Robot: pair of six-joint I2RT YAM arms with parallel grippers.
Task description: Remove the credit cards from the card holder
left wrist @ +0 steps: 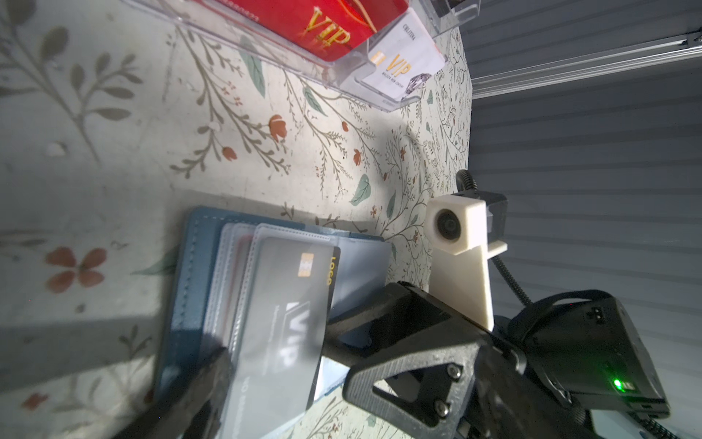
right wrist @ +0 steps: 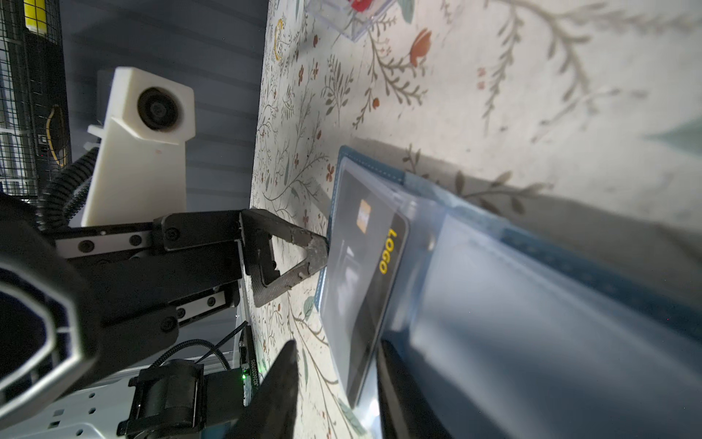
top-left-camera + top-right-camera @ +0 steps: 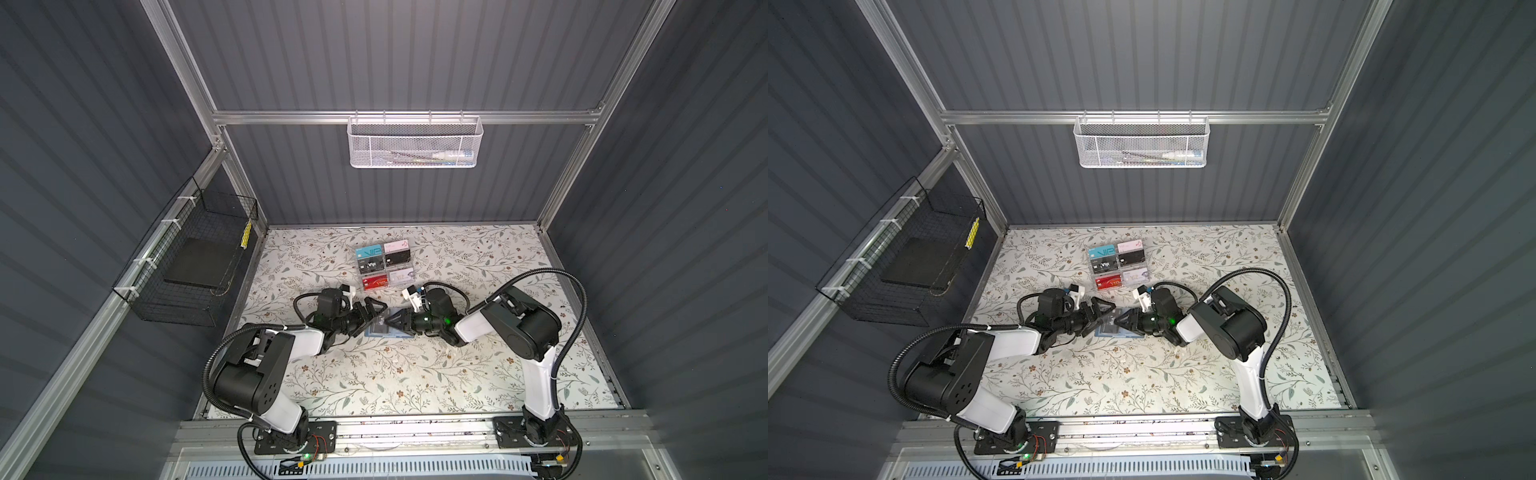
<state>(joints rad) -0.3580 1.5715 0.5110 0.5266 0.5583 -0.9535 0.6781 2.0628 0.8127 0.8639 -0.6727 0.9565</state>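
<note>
The slate-blue card holder [image 3: 376, 331] [image 1: 193, 273] lies open on the floral table, mid-front in both top views. A black credit card [image 1: 292, 304] [image 2: 364, 273] with white "VIP" and a gold chip sits in a translucent sleeve that stands up off the holder. My right gripper [image 3: 390, 322] [image 2: 336, 353] is open, its jaws straddling the edge of that card and sleeve, with table showing between one jaw and the card. My left gripper [image 3: 376, 318] is wide open on the holder's other side. One of its fingers [image 1: 205, 384] rests at the holder's left half.
A clear acrylic rack [image 3: 384, 266] [image 1: 304, 57] of coloured VIP cards stands just behind the grippers. A black wire basket [image 3: 195, 266] hangs on the left wall, and a white mesh basket [image 3: 413, 141] hangs on the back rail.
</note>
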